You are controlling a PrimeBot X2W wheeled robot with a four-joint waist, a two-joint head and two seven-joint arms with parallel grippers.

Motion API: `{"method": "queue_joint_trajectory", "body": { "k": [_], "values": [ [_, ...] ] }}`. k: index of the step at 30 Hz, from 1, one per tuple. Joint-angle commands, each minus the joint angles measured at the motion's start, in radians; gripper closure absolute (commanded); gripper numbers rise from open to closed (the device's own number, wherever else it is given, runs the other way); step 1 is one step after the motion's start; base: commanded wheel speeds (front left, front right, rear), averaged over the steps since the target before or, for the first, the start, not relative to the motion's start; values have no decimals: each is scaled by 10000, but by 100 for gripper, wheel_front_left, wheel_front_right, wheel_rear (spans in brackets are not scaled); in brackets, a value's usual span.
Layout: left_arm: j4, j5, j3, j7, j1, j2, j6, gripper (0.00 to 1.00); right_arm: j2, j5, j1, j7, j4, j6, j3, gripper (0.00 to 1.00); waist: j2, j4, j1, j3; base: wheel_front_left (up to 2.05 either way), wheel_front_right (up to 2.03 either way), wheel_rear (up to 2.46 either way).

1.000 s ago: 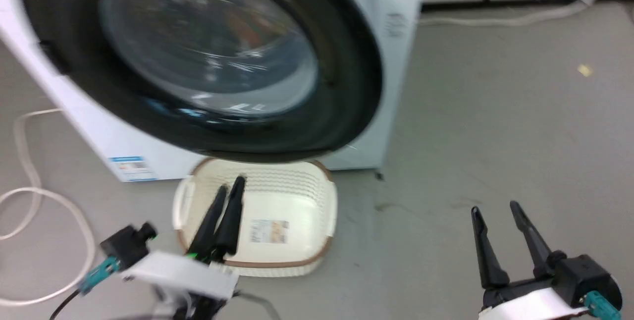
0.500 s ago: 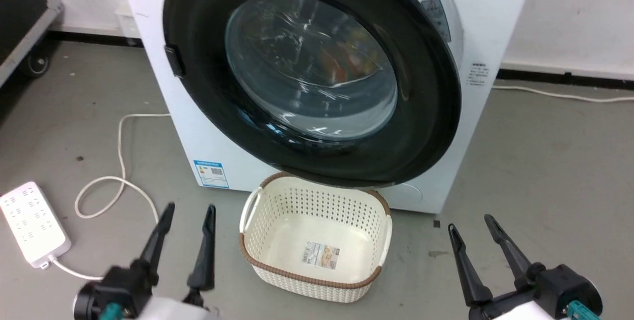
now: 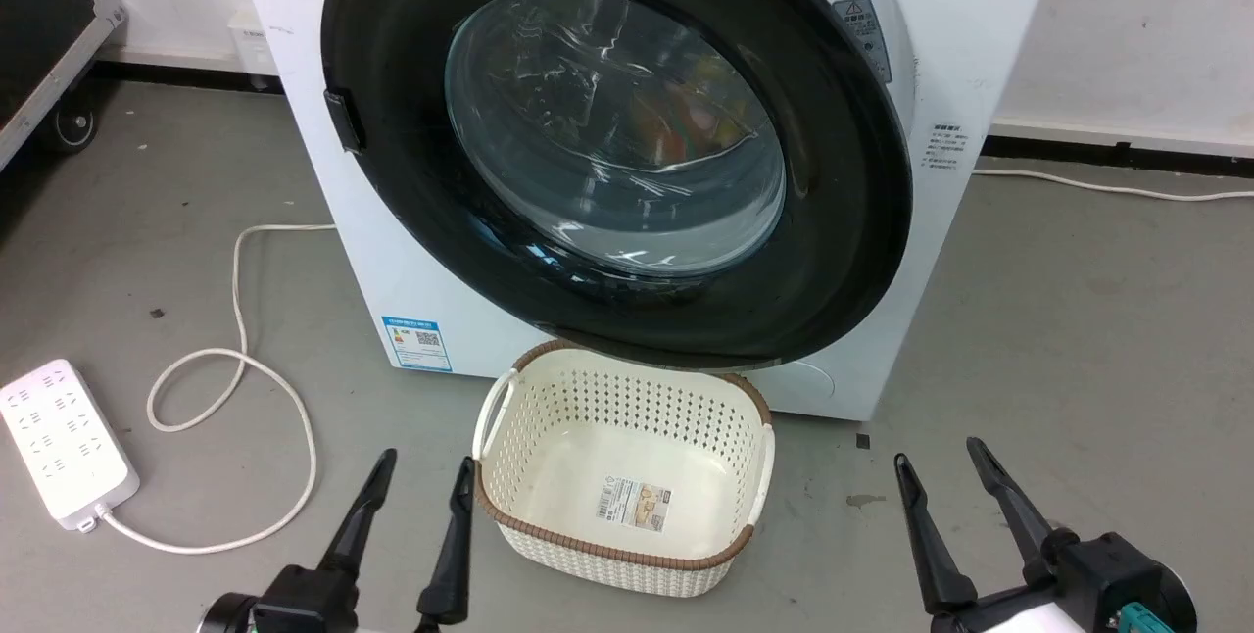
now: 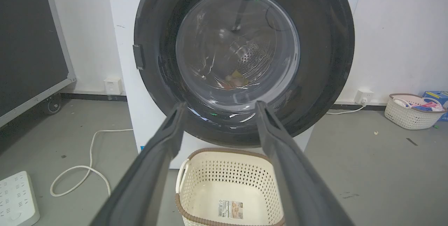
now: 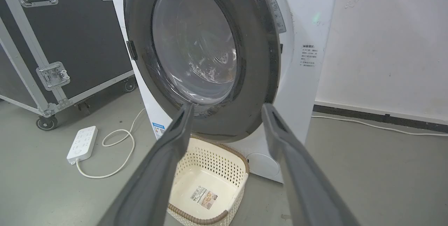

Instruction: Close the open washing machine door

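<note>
Left end effector [image 3: 427,462] sits low at my left, fingers spread, holding nothing. Half a second ago it was higher and further left; a second ago its fingers were pinched together over the basket [image 3: 607,551]. Right end effector [image 3: 938,452] is also released and empty, barely shifted. The head camera has pulled back since then.

The basket is on the floor just ahead, empty, below the door's lower rim. Power strip [image 3: 64,442] and looped cable [image 3: 236,280] lie left, joined together.

The washing machine door [image 3: 617,133] stands ajar at the front of the washing machine [image 3: 392,280], laundry showing through the glass. Judgement: the door is still open and has yet to be pushed shut. Nothing seems to block it.
</note>
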Motion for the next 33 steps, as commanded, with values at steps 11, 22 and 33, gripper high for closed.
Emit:
{"method": "queue_joint_trajectory", "body": {
  "k": [11,22,33],
  "values": [
    [83,393,142,-43,-400,-365,-256,0,-671,35,-918,354,-489,8,779,100,0,776,0,1153,0,0,0],
    [10,484,145,-43,-1174,-669,-375,0,-3765,1964,-4322,1911,-122,8,1865,100,0,1571,0,2717,0,0,0],
    [-121,299,-70,-43,-1693,-828,-295,0,-5120,4448,-7332,2558,2241,8,1648,100,0,2310,0,3619,0,0,0]
  ]
}}
